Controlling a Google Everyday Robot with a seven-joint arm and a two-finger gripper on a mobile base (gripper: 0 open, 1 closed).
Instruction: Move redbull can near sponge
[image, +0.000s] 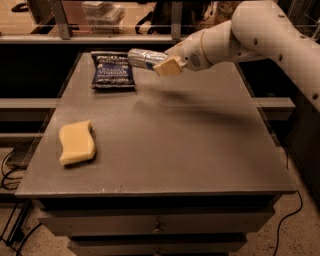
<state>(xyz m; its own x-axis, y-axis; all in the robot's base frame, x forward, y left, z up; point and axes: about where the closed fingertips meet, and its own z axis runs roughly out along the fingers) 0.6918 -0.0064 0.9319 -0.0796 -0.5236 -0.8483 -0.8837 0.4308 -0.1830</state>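
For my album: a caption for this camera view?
The pincer holds the redbull can above the table, far from the sponge.
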